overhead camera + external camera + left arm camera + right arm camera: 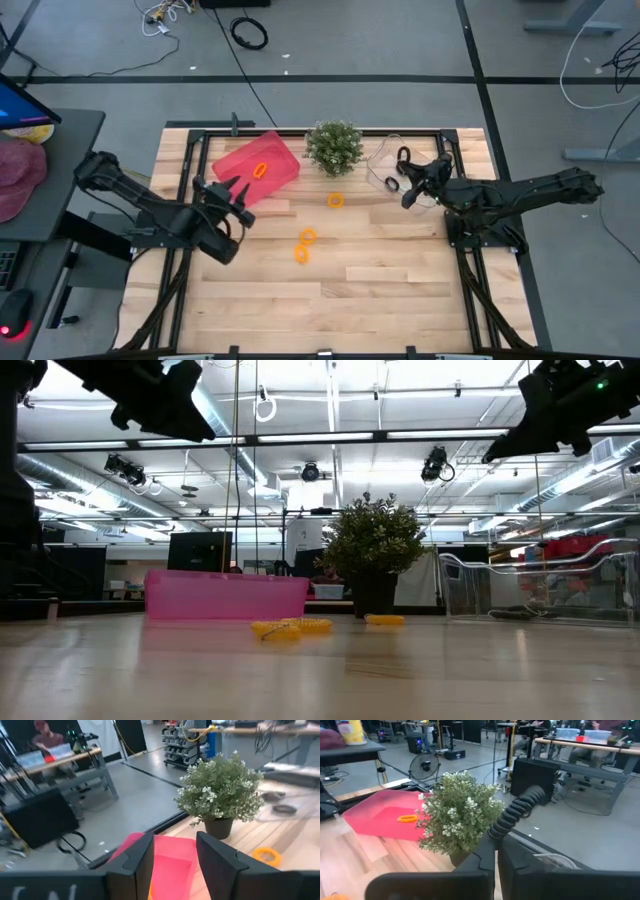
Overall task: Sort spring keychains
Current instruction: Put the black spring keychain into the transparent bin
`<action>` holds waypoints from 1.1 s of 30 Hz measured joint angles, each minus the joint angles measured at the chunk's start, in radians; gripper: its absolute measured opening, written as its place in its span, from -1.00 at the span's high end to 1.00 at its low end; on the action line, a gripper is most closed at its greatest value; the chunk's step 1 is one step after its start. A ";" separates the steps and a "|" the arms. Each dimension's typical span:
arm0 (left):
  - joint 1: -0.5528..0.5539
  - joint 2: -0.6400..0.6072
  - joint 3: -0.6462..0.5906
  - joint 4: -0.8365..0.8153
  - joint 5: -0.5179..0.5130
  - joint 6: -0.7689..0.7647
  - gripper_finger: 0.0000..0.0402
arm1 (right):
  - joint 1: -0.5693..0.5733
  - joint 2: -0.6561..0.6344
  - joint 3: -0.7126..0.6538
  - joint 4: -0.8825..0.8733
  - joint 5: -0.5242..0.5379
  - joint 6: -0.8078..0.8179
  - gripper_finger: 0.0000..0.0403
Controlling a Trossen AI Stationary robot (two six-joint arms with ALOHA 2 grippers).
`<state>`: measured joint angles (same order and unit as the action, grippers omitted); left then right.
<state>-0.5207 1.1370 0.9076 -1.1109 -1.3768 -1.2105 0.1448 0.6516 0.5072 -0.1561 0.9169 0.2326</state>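
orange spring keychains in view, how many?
4. One in the pink bin at; three loose on the table: one below the plant, two mid-table. The plant may hide more.

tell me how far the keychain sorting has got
Done: one orange coiled keychain lies in the pink tray, black ones in the clear bin. In hand: right gripper holds a black coil over that bin. Left: three orange keychains on the wooden table; left gripper open.

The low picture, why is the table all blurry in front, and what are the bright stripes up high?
In the low view the wooden table lies too near the camera, so it blurs, while the potted plant looks sharper. The stripes are ceiling lights glaring. In the left wrist view the scene behind the left gripper's fingers blurs too.
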 joint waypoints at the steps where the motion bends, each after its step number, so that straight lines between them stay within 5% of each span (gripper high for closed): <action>1: 0.000 -0.025 -0.021 0.028 0.001 0.009 0.27 | 0.000 0.000 0.000 -0.001 0.011 0.007 1.00; 6: 0.000 -0.121 -0.109 0.287 0.029 0.214 0.34 | 0.000 0.000 0.000 -0.001 0.044 0.014 1.00; 10: 0.000 -0.168 -0.164 0.612 0.121 0.522 0.38 | 0.000 0.000 0.000 0.002 0.044 0.002 1.00; 18: 0.065 -0.208 -0.335 1.389 0.639 1.137 0.39 | 0.000 0.000 0.000 0.011 0.044 -0.013 1.00; 33: 0.288 -0.406 -0.640 1.721 1.064 1.223 0.38 | 0.000 -0.007 0.000 0.007 0.044 -0.017 1.00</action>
<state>-0.2331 0.7307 0.2676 0.6101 -0.3126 0.0128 0.1448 0.6445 0.5072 -0.1496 0.9607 0.2157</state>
